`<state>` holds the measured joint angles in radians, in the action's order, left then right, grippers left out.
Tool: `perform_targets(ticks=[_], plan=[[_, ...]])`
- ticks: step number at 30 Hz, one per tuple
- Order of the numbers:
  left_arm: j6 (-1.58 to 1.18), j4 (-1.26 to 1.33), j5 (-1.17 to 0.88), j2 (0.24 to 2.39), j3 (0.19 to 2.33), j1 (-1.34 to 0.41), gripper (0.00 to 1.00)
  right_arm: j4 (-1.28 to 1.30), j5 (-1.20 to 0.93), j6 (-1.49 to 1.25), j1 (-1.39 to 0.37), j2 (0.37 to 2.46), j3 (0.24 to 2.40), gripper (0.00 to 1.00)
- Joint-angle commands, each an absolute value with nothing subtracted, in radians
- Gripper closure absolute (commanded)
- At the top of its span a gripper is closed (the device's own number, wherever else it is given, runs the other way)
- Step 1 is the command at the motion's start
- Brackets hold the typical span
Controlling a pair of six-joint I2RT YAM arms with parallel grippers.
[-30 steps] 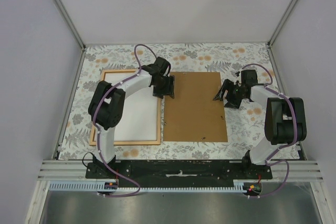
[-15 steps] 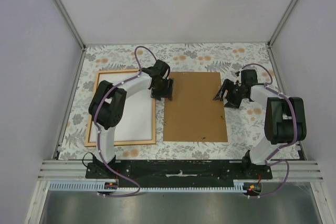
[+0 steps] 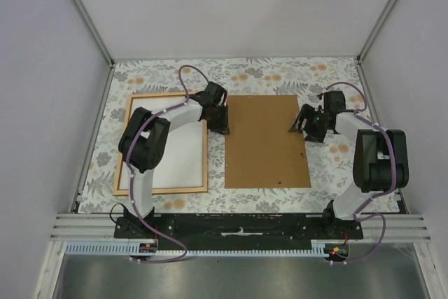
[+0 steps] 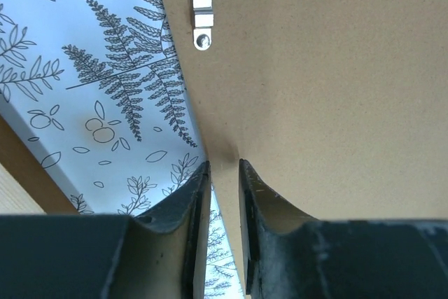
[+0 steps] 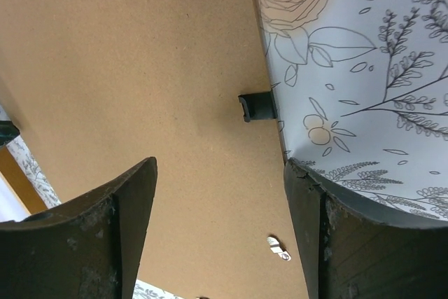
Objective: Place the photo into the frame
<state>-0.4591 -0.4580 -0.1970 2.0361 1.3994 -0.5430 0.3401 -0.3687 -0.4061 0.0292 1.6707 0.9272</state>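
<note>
The photo (image 3: 164, 159) lies white side up inside the light wooden frame (image 3: 159, 190) on the left of the table. The brown backing board (image 3: 266, 141) lies flat to the right of the frame, apart from it. My left gripper (image 3: 218, 124) is at the board's left edge. In the left wrist view the left gripper (image 4: 222, 166) is nearly shut at that edge of the board (image 4: 322, 68). My right gripper (image 3: 306, 122) is open above the board's right edge. In the right wrist view the right gripper (image 5: 220, 162) holds nothing, with the board (image 5: 140, 68) below it.
The floral tablecloth (image 3: 336, 166) covers the table, with walls on three sides. Small metal tabs (image 4: 202, 19) and a black clip (image 5: 255, 106) sit on the board's edges. A strip of cloth separates the frame and the board.
The frame with the photo first slid left. Then the backing board slid right, with my left gripper on its left edge. My right gripper shifted slightly right and back.
</note>
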Motion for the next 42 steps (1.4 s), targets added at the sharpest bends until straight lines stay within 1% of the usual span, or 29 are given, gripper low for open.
perform_targets(ticks=[1, 3, 4, 12, 19, 31, 42], plan=[[-0.543, -0.397, -0.373, 2.108, 1.358, -0.588, 0.75, 0.364, -0.42, -0.408, 0.006, 1.707, 0.942, 0.21], [-0.554, -0.388, -0.391, 2.092, 1.364, -0.589, 0.77, 0.367, -0.42, -0.407, 0.006, 1.709, 0.945, 0.23], [-0.557, -0.381, -0.4, 2.086, 1.367, -0.588, 0.79, 0.367, -0.42, -0.407, -0.023, 1.71, 0.946, 0.25], [-0.58, -0.354, -0.471, 2.059, 1.399, -0.589, 0.85, 0.368, -0.434, -0.41, -0.049, 1.727, 0.953, 0.41], [-0.594, -0.328, -0.508, 2.039, 1.405, -0.592, 0.88, 0.368, -0.475, -0.411, -0.054, 1.735, 0.966, 0.48], [-0.598, -0.325, -0.543, 2.006, 1.448, -0.594, 0.89, 0.348, -0.552, -0.436, -0.083, 1.738, 0.977, 0.52], [-0.542, -0.396, -0.447, 2.086, 1.436, -0.595, 0.9, 0.288, -0.704, -0.485, -0.086, 1.674, 0.963, 0.53]])
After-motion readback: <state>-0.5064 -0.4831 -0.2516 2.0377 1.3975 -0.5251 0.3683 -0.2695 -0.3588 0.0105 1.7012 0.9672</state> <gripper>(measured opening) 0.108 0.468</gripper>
